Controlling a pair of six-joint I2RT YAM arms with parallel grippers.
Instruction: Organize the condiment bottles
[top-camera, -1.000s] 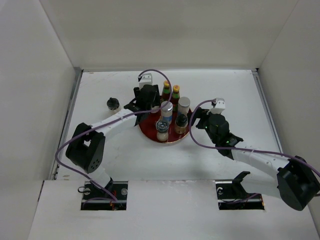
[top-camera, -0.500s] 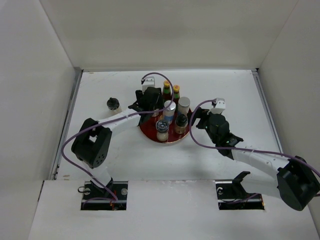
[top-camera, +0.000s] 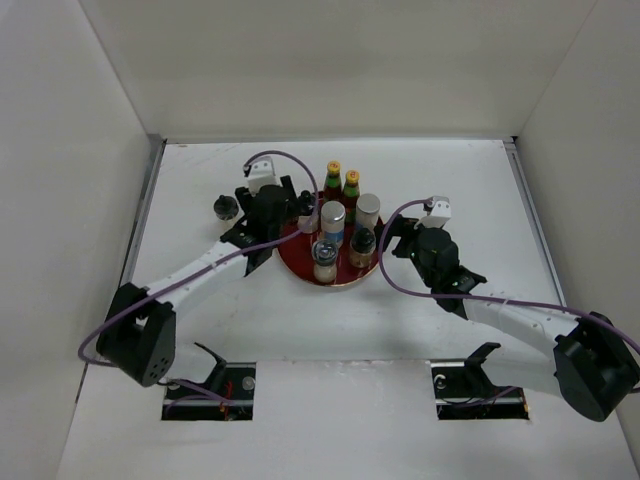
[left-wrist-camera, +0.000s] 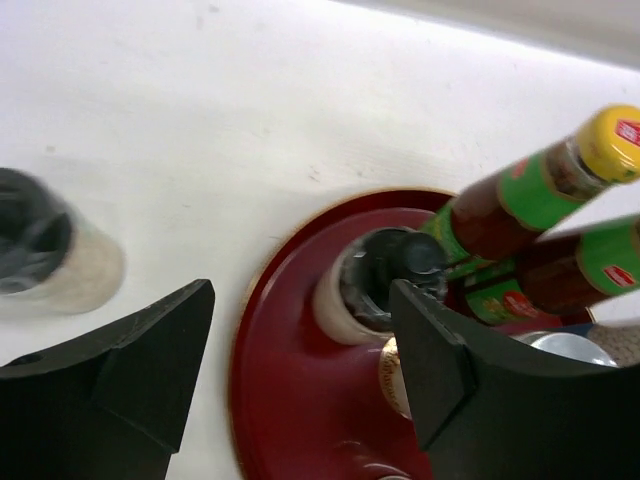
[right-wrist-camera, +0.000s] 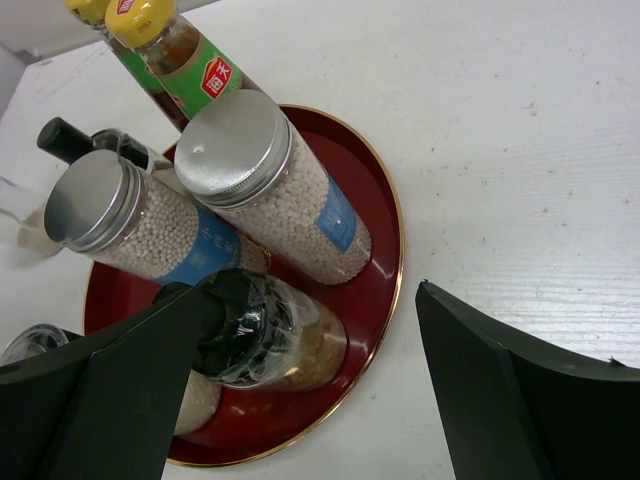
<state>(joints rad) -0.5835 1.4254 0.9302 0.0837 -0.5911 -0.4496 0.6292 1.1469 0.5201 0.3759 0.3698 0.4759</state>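
On the round red tray (top-camera: 300, 262) stand two red sauce bottles with yellow caps (top-camera: 333, 180), two silver-lidded jars (top-camera: 368, 208) and dark-capped shakers (top-camera: 324, 255). One more dark-capped shaker (top-camera: 228, 207) stands on the table to the tray's left. My left gripper (top-camera: 290, 218) is open and empty at the tray's left edge. In the left wrist view (left-wrist-camera: 300, 370) a dark-capped shaker (left-wrist-camera: 385, 278) stands on the tray just ahead, beside its right finger. My right gripper (top-camera: 393, 240) is open at the tray's right edge, its jaws empty, a shaker (right-wrist-camera: 262, 335) on the tray beyond its left finger.
White walls enclose the table on the left, back and right. The left arm's purple cable (top-camera: 285, 160) loops above the tray's left side. The right arm's cable (top-camera: 400, 215) arcs beside the tray's right edge.
My left gripper has drawn back to the left from over the tray, uncovering a shaker on the tray's left side. The right arm has not moved.
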